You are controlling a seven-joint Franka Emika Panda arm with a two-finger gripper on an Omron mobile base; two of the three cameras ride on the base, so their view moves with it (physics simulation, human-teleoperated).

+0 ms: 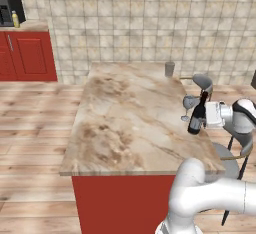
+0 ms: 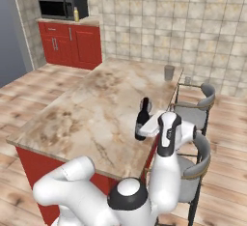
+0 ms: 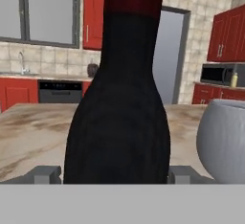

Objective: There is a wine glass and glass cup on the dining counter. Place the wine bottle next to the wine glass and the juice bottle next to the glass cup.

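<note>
The dark wine bottle (image 1: 198, 115) stands upright at the right edge of the dining counter (image 1: 125, 123), and my gripper (image 1: 204, 118) is shut on its body. In the hand view the wine bottle (image 3: 119, 122) rises between my fingertips (image 3: 45, 174), with the wine glass (image 3: 222, 141) close beside it. The wine glass (image 1: 188, 103) sits just behind the bottle. The glass cup (image 1: 169, 69) stands at the counter's far edge. The yellow juice bottle (image 1: 15, 19) is on the far counter by the microwave (image 1: 9, 9). Whether the wine bottle rests on the top is unclear.
Grey stools (image 1: 202, 82) stand along the counter's right side, close to my arm. Red cabinets (image 1: 27, 55) line the far wall. In the right base view the juice bottle (image 2: 76, 14) stands beside the microwave (image 2: 61, 6), and the glass cup (image 2: 169, 72) is beyond the wine bottle (image 2: 142, 120).
</note>
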